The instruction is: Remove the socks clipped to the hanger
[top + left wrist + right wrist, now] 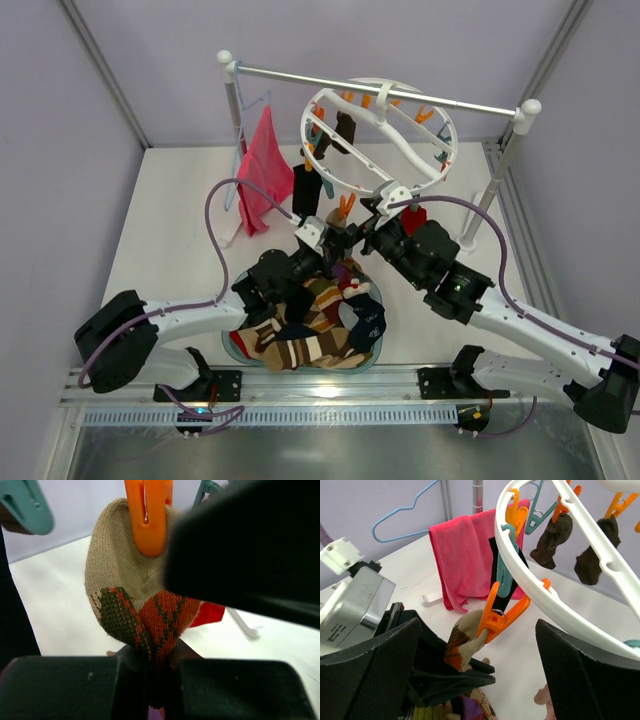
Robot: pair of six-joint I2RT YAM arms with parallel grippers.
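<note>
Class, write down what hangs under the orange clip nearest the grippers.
A tan sock with brown and orange diamonds hangs from the orange clip. The left gripper is shut on its lower end; the tip is hidden inside that grip.

Left arm (190, 320) reaching forward-right from base, wrist lifting off desk. Left hand (155, 672) clamping shut, fingers pinching patterned sock (125, 570). Right arm (520, 320) angling in toward centre. Right hand (477, 645) gaping wide, gripping nothing, sitting just beside left hand.
</note>
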